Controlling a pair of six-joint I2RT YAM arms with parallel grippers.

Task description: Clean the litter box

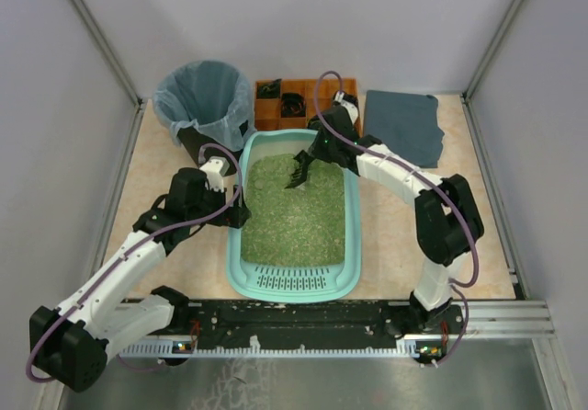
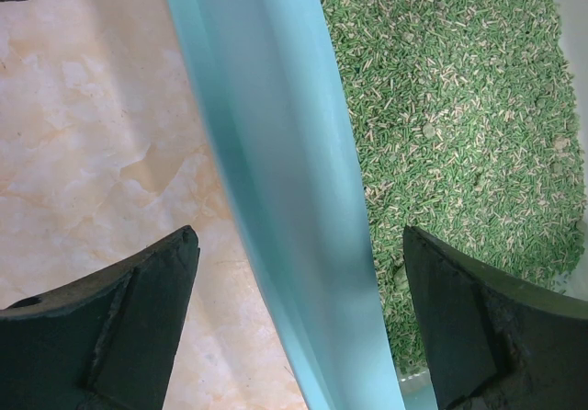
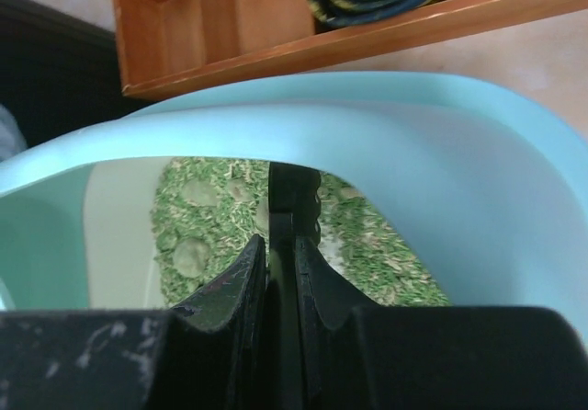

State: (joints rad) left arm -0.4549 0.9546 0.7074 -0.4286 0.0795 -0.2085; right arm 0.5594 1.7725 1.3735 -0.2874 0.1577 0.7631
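The light-teal litter box (image 1: pixel 346 244) sits mid-table, filled with green litter (image 1: pixel 292 210), its slotted lip toward me. My left gripper (image 1: pixel 241 215) is open, its jaws astride the box's left wall (image 2: pixel 285 180), one outside, one over the litter. My right gripper (image 1: pixel 312 153) is shut on a black scoop (image 1: pixel 299 171), held over the far end of the litter. In the right wrist view the scoop's handle (image 3: pixel 292 217) stands between the fingers, with several round grey-green clumps (image 3: pixel 191 256) in the litter below it.
A black bin with a clear bag (image 1: pixel 204 100) stands at the back left. An orange compartmented tray (image 1: pixel 292 100) with dark items sits behind the box. A dark grey cloth (image 1: pixel 402 125) lies at the back right. White walls enclose the table.
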